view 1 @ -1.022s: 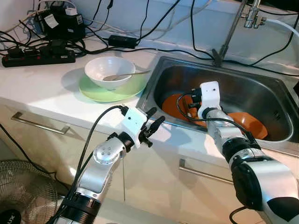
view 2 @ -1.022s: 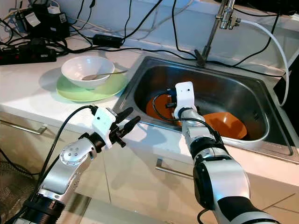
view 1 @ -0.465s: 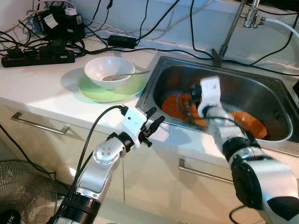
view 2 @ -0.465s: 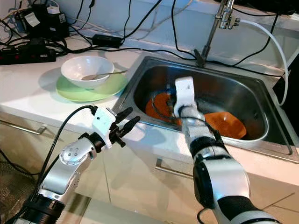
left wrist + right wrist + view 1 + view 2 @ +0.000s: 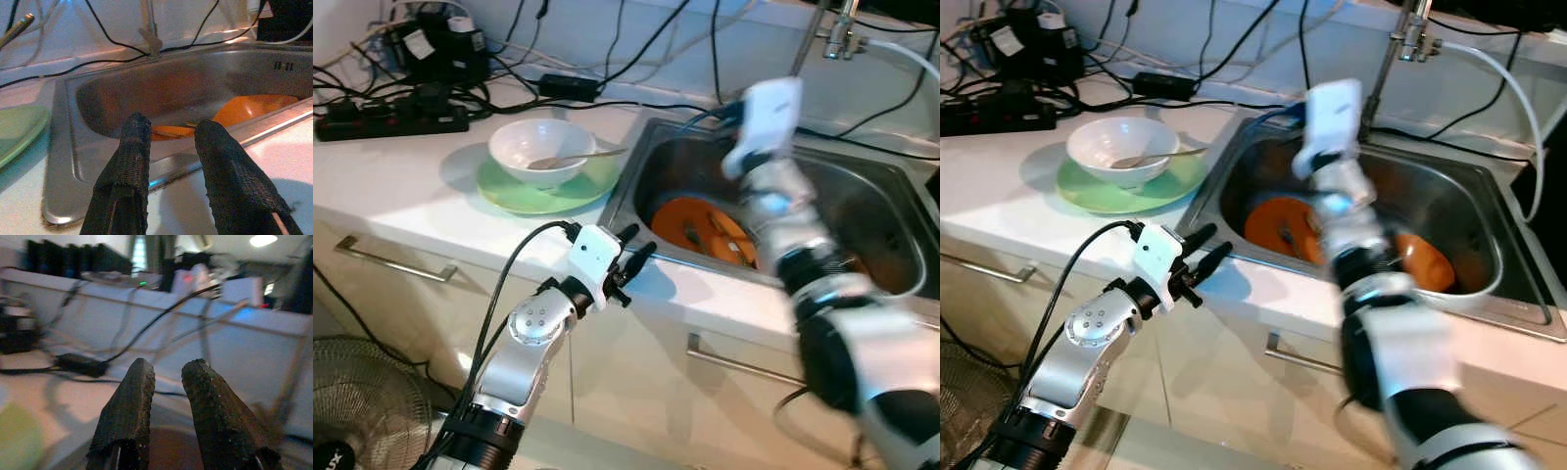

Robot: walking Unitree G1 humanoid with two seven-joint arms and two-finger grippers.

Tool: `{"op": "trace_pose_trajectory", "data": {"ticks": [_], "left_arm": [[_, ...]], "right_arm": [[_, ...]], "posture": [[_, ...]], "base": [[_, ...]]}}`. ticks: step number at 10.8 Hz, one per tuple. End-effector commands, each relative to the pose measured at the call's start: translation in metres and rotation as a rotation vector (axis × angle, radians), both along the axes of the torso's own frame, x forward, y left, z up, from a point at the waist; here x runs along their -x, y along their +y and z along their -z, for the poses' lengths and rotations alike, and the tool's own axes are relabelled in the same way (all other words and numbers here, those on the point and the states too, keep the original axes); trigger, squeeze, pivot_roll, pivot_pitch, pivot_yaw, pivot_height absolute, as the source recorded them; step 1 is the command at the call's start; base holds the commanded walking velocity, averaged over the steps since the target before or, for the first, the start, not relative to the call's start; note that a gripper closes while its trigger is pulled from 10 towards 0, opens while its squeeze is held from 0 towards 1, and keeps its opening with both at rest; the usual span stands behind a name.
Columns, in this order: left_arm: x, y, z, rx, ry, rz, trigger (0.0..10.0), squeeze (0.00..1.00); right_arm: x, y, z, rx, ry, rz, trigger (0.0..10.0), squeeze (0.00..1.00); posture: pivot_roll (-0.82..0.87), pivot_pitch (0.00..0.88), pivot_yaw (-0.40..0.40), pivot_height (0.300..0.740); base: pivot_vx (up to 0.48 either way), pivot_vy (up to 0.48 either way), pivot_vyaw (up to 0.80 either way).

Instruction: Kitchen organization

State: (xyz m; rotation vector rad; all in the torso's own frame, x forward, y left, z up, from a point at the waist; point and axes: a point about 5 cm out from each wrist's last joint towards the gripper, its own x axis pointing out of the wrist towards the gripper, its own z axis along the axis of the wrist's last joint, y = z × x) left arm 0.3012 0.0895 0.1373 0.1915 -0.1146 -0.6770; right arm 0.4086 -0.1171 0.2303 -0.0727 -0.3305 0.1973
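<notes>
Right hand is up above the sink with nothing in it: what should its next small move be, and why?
Probably lower the right hand back toward the orange plate in the sink. Its fingers are apart and empty, and the plate lies untouched, while the left hand hovers at the counter edge.

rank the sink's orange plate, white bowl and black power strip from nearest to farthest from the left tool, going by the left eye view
From the left tool:
1. Orange plate, in the sink just beyond it.
2. White bowl, on the green plate on the counter.
3. Black power strip, at the counter's far left.
</notes>
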Motion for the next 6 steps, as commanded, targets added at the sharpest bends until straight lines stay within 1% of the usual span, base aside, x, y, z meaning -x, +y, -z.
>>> {"op": "trace_pose_trajectory", "data": {"ticks": [1,2,3,4,5,6], "left_arm": [[-0.003,0.005,0.0,-0.039,-0.032,-0.053,10.0,0.0],[-0.005,0.007,-0.01,-0.021,-0.082,-0.078,10.0,0.0],[-0.004,0.009,-0.025,0.019,-0.135,-0.086,10.0,0.0],[-0.002,0.01,-0.037,0.047,-0.175,-0.083,10.0,0.0],[-0.003,0.011,-0.042,0.052,-0.197,-0.091,10.0,0.0],[-0.008,0.014,-0.051,0.033,-0.246,-0.137,10.0,0.0]], "right_arm": [[0.004,-0.001,0.002,-0.023,-0.039,-0.014,10.0,0.0],[0.009,0.002,0.013,-0.034,-0.031,-0.031,10.0,0.0],[0.013,0.001,0.031,-0.05,0.011,-0.028,10.0,0.0],[0.017,-0.006,0.044,-0.084,0.048,-0.001,10.0,0.0],[0.018,-0.01,0.05,-0.108,0.062,0.016,10.0,0.0],[0.021,-0.014,0.057,-0.13,0.081,0.04,10.0,0.0]], "posture": [[0.27,0.029,-0.095,0.74],[0.26,0.029,-0.094,0.74],[0.26,0.031,-0.092,0.74],[0.27,0.036,-0.094,0.74],[0.26,0.034,-0.092,0.74],[0.26,0.029,-0.089,0.74]], "base": [[0.0,0.0,0.0],[0.0,0.0,0.0],[0.0,0.0,0.0],[0.0,0.0,0.0],[0.0,0.0,0.0],[0.0,0.0,0.0]]}}
